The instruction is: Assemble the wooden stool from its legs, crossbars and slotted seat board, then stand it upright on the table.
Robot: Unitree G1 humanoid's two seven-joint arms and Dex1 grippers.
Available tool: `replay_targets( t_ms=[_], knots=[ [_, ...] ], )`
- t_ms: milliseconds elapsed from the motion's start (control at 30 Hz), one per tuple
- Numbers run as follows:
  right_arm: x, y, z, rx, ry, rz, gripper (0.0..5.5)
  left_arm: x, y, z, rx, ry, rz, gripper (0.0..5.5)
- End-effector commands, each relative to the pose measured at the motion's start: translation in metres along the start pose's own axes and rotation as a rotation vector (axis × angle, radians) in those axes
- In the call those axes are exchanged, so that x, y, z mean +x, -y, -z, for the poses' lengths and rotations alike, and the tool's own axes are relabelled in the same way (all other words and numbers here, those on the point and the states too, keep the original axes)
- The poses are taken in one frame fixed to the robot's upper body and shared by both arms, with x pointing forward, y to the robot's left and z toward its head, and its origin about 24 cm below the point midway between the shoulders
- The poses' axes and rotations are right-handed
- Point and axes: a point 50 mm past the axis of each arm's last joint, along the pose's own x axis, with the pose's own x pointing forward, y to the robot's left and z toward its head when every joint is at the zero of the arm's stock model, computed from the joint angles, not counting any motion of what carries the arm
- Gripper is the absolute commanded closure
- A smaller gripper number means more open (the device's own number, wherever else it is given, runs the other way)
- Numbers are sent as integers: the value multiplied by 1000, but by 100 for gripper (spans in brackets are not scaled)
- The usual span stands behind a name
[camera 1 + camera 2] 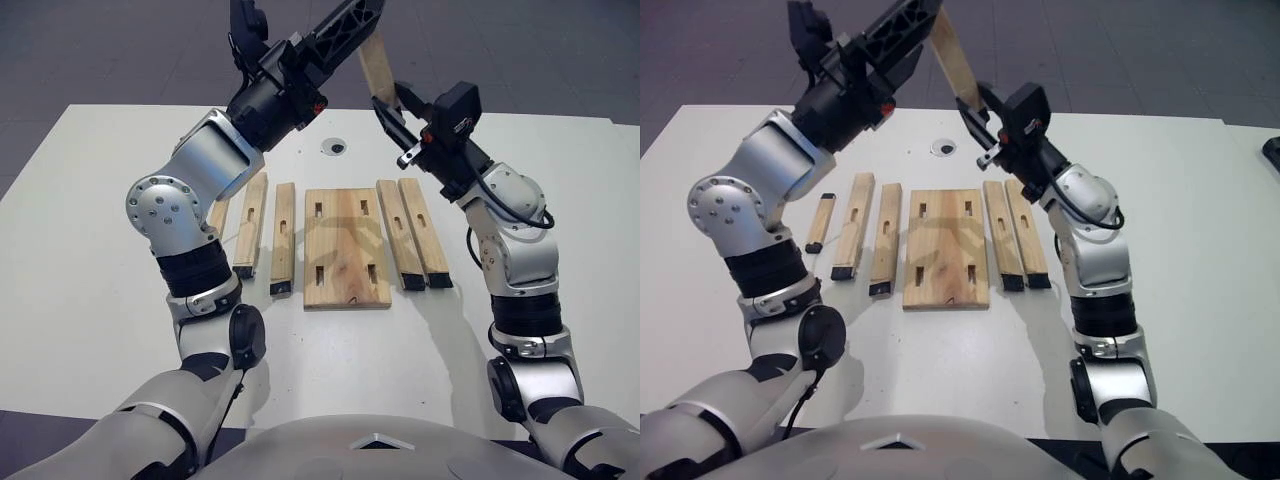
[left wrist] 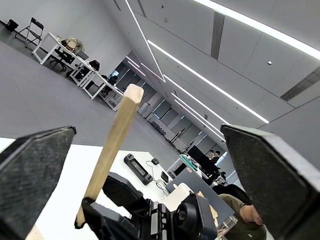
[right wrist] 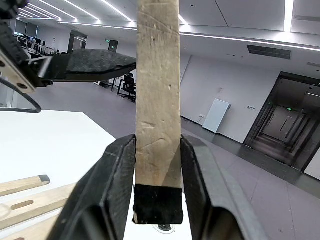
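While my right claw pinches a wooden leg just above its black cap, both fingers pressed flat against its sides, the leg hangs in the air over the far part of the white surface. Its free end slants up and a little toward my left. My left claw is spread wide at the same height, and the leg's upper end is still out beyond the tips of its two fingers.

Below, the seat board lies flat in the middle of the surface, four slots facing up. Just to its right lie two slotted legs side by side, touching each other, with their black ends toward me. To its left lie two more slotted pieces with a small gap between them. Beyond those is a short crossbar, partly behind my left arm. A round hole sits in the surface past the board.
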Motion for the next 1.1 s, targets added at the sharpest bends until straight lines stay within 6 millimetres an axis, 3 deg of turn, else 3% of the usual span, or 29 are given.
replay_targets(
  t_ms=[33, 233, 1100],
  knots=[
    [0, -9, 5, -6, -6, -29, 420, 6, 1, -1, -7, -10, -10, 10],
    [1, -13, 5, -6, 0, -34, 420, 7, -5, 3, -3, -50, -35, 14],
    [2, -14, 10, 13, -44, -42, 420, 6, -11, 7, 57, -31, -72, 423]
  ],
)
